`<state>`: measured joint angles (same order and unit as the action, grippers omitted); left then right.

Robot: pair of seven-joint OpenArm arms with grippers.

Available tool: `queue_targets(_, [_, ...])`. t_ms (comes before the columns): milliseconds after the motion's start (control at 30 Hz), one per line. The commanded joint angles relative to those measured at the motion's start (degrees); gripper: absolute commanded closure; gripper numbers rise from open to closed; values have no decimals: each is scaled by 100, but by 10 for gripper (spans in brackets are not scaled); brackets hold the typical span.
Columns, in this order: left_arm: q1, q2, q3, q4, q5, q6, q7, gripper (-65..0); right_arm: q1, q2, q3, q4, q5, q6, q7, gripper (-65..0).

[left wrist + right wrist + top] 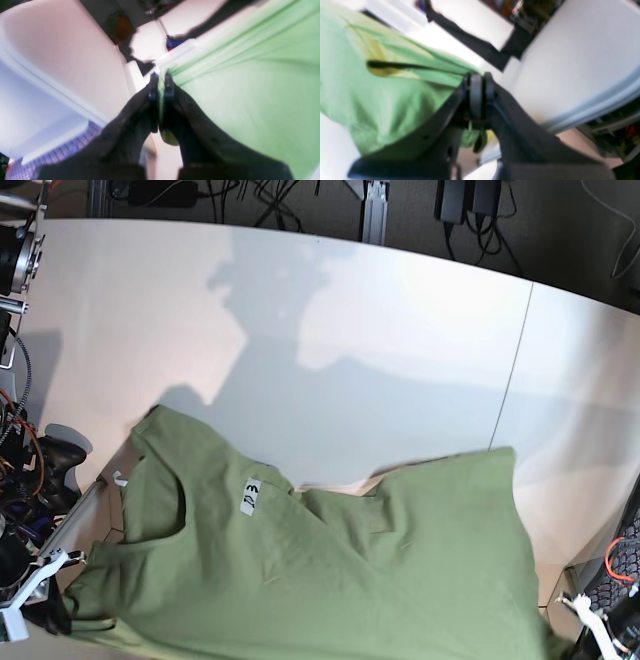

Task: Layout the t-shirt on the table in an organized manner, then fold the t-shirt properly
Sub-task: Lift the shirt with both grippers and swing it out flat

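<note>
Left wrist: left gripper (161, 78) pinching the shirt (245, 87), fingers (153, 87) clamped on a gathered edge, cloth fanning away in taut folds toward upper right. White surface (62, 62) off to the left, well below. Judged a hold for stretching the cloth out flat.

Right wrist: right gripper (480, 85) likewise pressed shut on a shirt (382, 100) edge, a scrap of green hanging beneath the fingers (475, 95). Folds pulled tight toward the grip; a dark slit of an opening visible in the cloth, possibly a sleeve or neck. Surface (570, 62) to the right.

Base: shirt (330, 570) spread across the near edge of the surface (300, 310), long axis running roughly left to right, neck opening and white label (250, 497) toward the left, hem toward the right. Both held ends at the bottom corners, grippers themselves partly in sight here. Diagonal crease through the middle; layout not yet tidy, folding not begun.
</note>
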<state>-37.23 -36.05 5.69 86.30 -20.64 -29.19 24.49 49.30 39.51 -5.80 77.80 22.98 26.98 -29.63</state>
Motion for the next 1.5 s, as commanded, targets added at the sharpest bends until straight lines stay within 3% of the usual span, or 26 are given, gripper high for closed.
queue_targets(0, [-133, -81, -55, 55, -61, -109, 15, 0, 195, 142, 96, 44, -46, -142, 61, 0])
queue_targets(200, [-131, -192, -57, 66, -549, -483, 201, 0, 162, 162, 94, 46, 15, -122, -216, 0])
queue_targets(367, [-35, -212, -57, 81, -1036, -1069, 540, 0, 131, 175, 96, 50, 337, -120, -658, 0])
queue_targets(500, [275, -354, -57, 435, -1521, -1081, 540, 0, 131, 310, 96, 111, 695, -120, -938, 0])
queue_targets(633, [638, -527, -57, 955, -1517, -1081, 601, 0, 109, 476, 96, 170, 988, -103, -1377, 0])
queue_targets(867, [1366, -544, -57, 1676, -1781, -1081, 927, 0, -765, 748, 127, 315, 1091, -52, -1410, 0])
queue_targets(1000, [1665, -588, -162, 2100, -1799, -1081, 1016, 0, -1521, 745, 549, 828, 1095, -33, -1419, 0])
queue_targets(1133, [1989, -640, -474, 2680, -2247, -1081, 1412, 0, -2321, 745, 1276, 1596, 1244, 57, -1582, 0])
queue_targets(1267, [2105, -697, -584, 2804, -2216, -1081, 1287, 0, -2785, 748, 1777, 1976, 1344, 98, -1545, 0])
queue_targets(1467, [1720, -673, -581, 1827, -1434, -1081, 264, 0, -2673, 719, 1781, 1637, 955, 98, -774, 0])
